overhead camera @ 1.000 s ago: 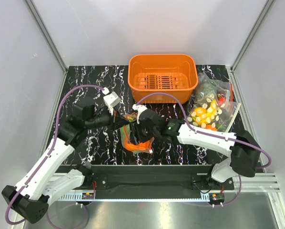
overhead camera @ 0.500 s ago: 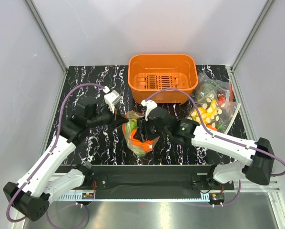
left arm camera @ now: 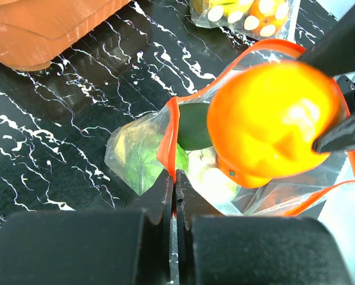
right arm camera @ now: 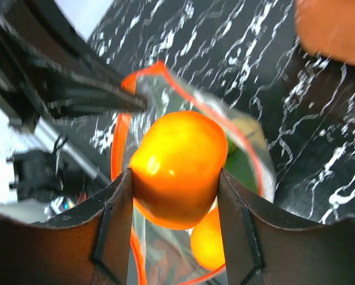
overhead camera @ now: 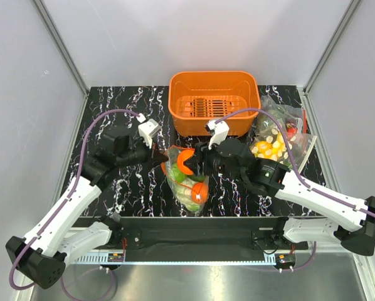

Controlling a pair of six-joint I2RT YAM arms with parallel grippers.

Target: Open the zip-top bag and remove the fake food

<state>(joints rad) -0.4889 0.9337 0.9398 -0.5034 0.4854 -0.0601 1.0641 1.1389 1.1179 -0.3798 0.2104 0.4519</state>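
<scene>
While the left fingers (left arm camera: 165, 199) pinch together on the red-orange zip strip of the clear crinkly plastic zip-top bag (left arm camera: 142, 151), the right fingers (right arm camera: 123, 190) clamp a round orange plastic fruit (right arm camera: 176, 169) at its open mouth. A dark green avocado (left arm camera: 192, 126) and a second orange fruit (right arm camera: 207, 243) lie inside the bag, which rests on the black marbled bench (overhead camera: 118, 110) near the orange plastic basket (overhead camera: 214, 81).
</scene>
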